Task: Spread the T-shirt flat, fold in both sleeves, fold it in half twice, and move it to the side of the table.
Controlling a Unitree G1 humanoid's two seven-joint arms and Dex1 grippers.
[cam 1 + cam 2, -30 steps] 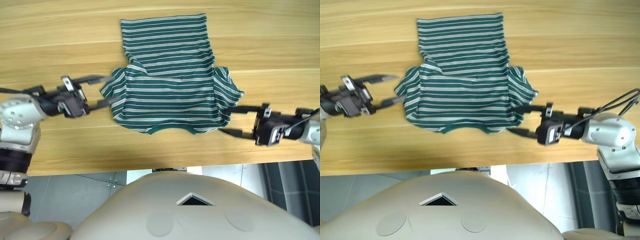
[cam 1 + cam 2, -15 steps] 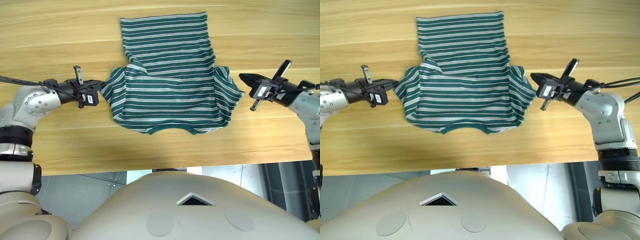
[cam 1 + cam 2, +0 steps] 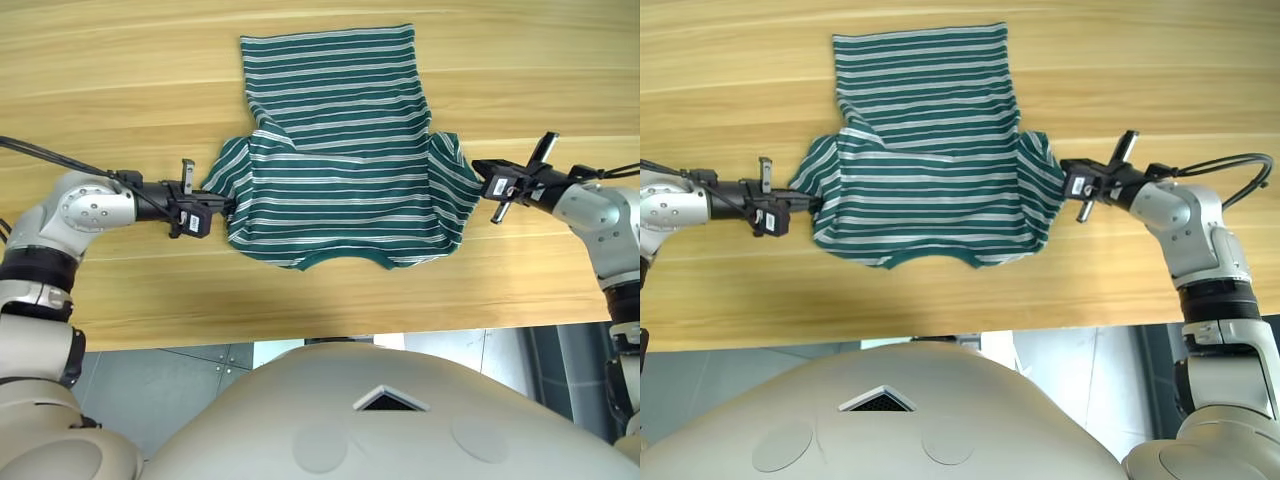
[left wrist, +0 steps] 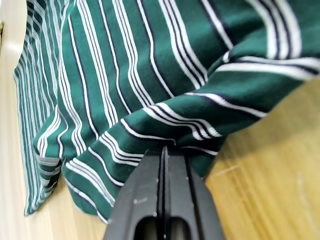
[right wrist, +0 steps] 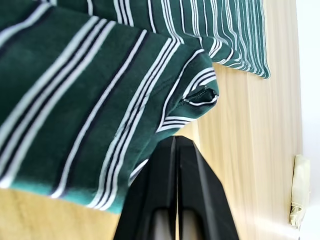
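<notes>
Both arms are closing in now. A second ago the jaws were standing wide apart off the shirt's [image 3: 340,150] sides; now the left gripper [image 3: 222,207] is pressing in at the left sleeve [image 3: 225,170], and the right gripper [image 3: 482,175] is nosing into the right sleeve [image 3: 458,172]. In the wrist views both pairs of jaws are sitting together with their tips at the cloth, only pushing at the sleeve edges. That is looking like a push for the spreading step; no folds are made yet.

The shirt is lying mid-tabletop [image 3: 120,80], collar toward the robot, its shoulders and sleeves bunching and its body running away flat. Bare wood is stretching out well to both sides for pulling the sleeves outward, and beyond the far hem too. The near edge is running closer, with a narrower band of wood past the collar.
</notes>
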